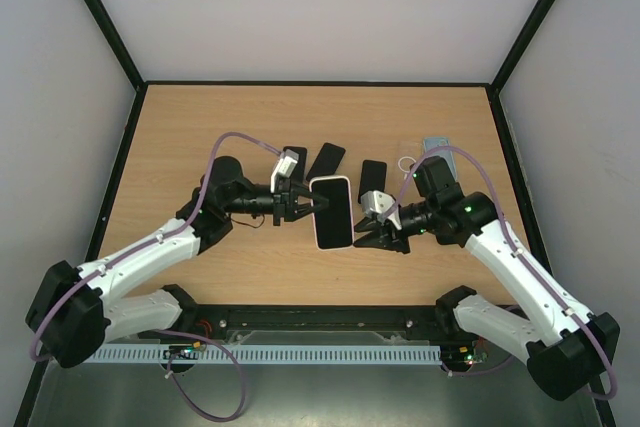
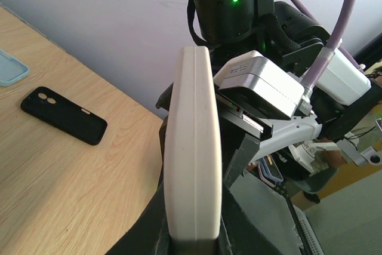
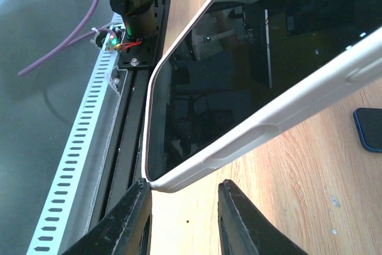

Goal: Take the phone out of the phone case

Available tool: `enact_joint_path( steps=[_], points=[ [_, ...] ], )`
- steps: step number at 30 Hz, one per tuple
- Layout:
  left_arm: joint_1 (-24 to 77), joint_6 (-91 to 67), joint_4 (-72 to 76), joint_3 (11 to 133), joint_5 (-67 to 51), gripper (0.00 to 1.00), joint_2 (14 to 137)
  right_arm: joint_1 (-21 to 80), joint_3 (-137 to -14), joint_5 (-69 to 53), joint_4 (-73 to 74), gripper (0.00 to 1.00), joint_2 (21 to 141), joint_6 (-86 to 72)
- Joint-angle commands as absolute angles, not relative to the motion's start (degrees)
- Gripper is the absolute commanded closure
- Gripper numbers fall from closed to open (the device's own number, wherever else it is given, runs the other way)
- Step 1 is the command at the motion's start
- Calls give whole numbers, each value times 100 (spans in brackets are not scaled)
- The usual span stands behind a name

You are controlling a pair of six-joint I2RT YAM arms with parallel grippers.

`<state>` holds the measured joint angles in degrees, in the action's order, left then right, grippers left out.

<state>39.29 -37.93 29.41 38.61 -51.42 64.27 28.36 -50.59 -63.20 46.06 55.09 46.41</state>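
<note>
Where the two arms meet at mid-table, the phone (image 1: 333, 215) sits in its white case (image 2: 192, 147), screen up, its long side running away from the bases. The left hand (image 1: 308, 204) is closed on the left long edge, with a finger on each face of the case. The right hand (image 3: 184, 188) stands open at the opposite edge and holds nothing. Its fingers (image 3: 134, 219) are spread, and the case's rounded corner sits just above the gap, close to one of them. Whether that finger touches the case I cannot tell. Beyond the phone, three black cases (image 1: 325, 159) lie on the table (image 1: 200, 127), one just behind the left hand and one just behind the right. Farthest off, toward the right rear, lies a pale blue case (image 1: 437, 150).
</note>
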Motion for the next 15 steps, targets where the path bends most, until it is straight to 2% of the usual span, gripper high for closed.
enact_joint_path(
  steps=[1, 8, 15],
  points=[
    [3954, -4096, 3683, 4118, -5421, 98, 6417, 2874, -4946, -5787, 4175, 73, 5440, 4550],
    [4161, -4316, 3733, 4198, -5529, 98, 6539, 2874, -4910, -4899, 3350, 78, 5356, 3989],
    [4261, -4495, 3720, 4355, -5677, 98, 6452, 2874, -4876, -4549, 3129, 78, 5540, 4129]
  ],
)
